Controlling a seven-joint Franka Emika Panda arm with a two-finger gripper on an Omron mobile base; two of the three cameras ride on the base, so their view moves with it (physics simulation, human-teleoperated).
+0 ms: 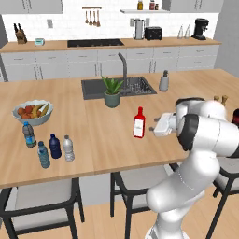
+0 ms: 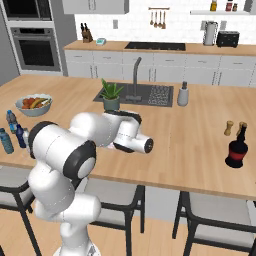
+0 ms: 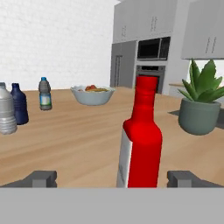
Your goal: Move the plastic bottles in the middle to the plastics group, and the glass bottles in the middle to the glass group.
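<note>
Bare counter point(image 1: 107, 135) around red bottle point(image 1: 139, 123)

No readable text anywhere.

Red bottle point(image 3: 142, 140) base hidden behind gripper in hand view

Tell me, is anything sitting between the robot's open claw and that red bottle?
No. In the hand view the red bottle stands just ahead of the open gripper, nothing between them. The left base view shows bare counter there.
</note>
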